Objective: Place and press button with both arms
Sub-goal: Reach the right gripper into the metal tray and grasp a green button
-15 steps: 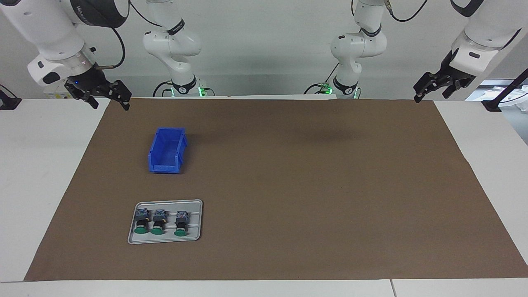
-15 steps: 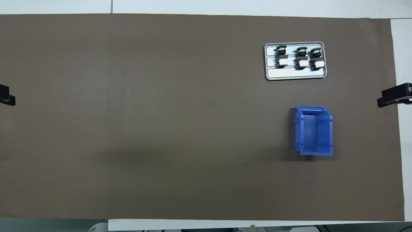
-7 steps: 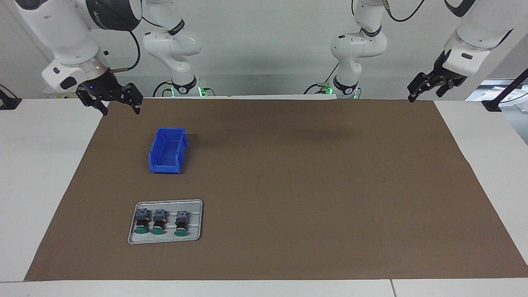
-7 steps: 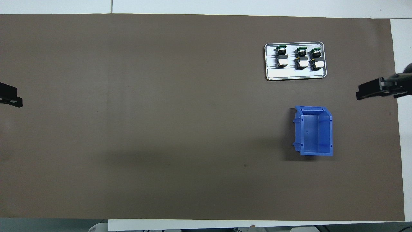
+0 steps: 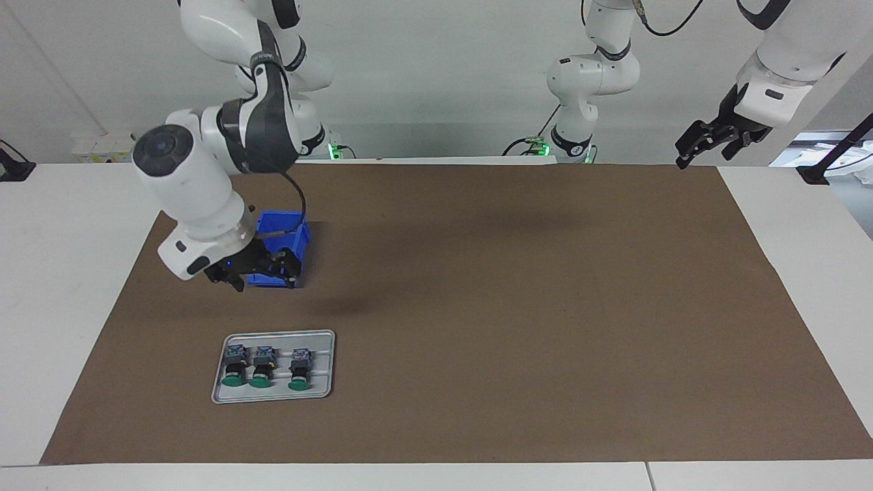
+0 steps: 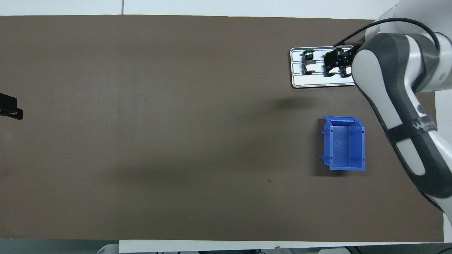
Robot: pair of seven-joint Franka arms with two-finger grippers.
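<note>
Reaching is the step in hand: the right gripper (image 5: 262, 274) hangs up in the air with its fingers spread wide & nothing in them. In the facing view it shows in front of the blue bin (image 5: 300, 235); from overhead it covers part of the tray, so it is over the tray but not down at it yet. No touch so far, I think.

Three green-capped push buttons lie on their sides in a row on the grey tray (image 5: 326, 361). The tray sits at the right arm's end of the table, farther from the robots than the blue bin. One button (image 5: 297, 369) lies a bit apart from the other two, toward the table's middle. The end button (image 5: 233, 368) & the middle one (image 5: 260, 368) lie close together. Their green caps point away from the robots.

The left gripper (image 5: 702, 144) waits up high over the middle of the brown mat's (image 5: 511, 307) edge at its own end, fingers apart, holding nothing.

Next move, as I judge it: the right gripper must come down over one button, fingers on each side of the black body, then close. The two close ones leave little room, so a finger could bump the neighbour. The bin is empty.
</note>
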